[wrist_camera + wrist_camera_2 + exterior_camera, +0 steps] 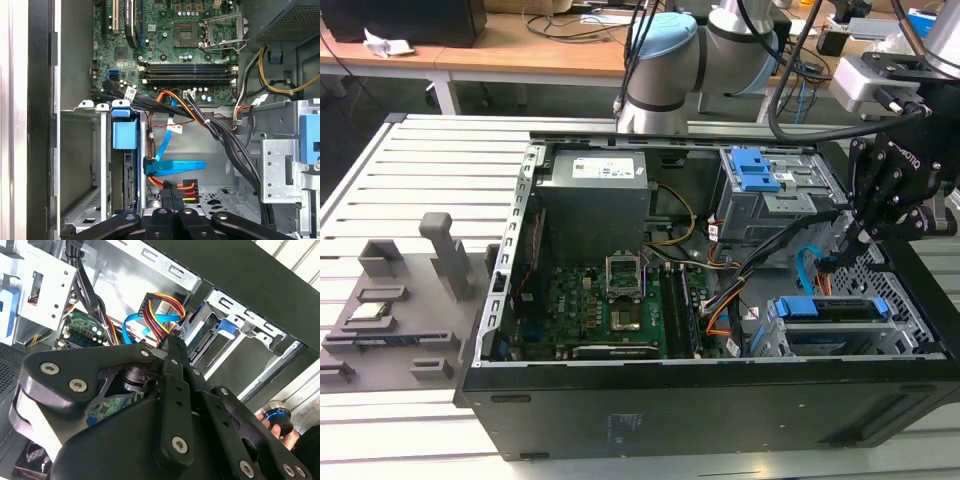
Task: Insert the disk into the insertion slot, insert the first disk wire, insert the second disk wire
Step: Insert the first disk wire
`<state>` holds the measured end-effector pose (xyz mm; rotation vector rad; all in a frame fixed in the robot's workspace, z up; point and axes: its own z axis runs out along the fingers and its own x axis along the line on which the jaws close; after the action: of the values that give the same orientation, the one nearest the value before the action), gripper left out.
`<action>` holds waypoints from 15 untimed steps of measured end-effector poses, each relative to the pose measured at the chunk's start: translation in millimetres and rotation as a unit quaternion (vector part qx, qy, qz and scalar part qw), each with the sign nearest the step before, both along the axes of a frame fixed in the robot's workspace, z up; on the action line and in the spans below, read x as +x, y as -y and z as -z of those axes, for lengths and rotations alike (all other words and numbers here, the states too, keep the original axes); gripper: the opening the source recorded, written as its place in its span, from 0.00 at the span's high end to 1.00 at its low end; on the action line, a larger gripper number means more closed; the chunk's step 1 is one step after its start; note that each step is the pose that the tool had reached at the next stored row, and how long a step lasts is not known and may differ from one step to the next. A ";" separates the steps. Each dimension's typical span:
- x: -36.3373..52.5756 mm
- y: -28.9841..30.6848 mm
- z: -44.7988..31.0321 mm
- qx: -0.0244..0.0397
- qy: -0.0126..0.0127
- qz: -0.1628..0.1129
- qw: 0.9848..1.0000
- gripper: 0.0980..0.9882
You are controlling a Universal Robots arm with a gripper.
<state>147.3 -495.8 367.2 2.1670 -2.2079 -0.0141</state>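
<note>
With your pincer [172, 197] clamped on the multicoloured disk wire [185, 187], hold its plug square to the disk [131, 180] in the insertion slot [104, 160].

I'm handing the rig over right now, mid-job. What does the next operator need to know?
Gripper: shut on the plug of the coloured wire, held just off the disk's back edge and not in it.
Disk: seated in the slot.
Blue wire: its plug sits at the disk's back edge. It looks plugged in, but I cannot confirm that.
Done: disk inserted.
Left: coloured wire not yet plugged in; blue wire's seating unverified.
</note>
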 end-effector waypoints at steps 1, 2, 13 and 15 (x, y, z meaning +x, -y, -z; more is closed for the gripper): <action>0.0 0.0 0.0 0.000 0.000 0.000 1.000 0.99; 0.0 0.0 0.0 0.000 0.000 0.000 1.000 0.99; -0.1 -0.5 7.6 -0.007 0.000 0.000 1.000 0.70; -0.5 -0.6 9.6 -0.007 0.000 0.000 1.000 0.70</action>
<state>146.9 -495.3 357.5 2.1603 -2.2016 0.0004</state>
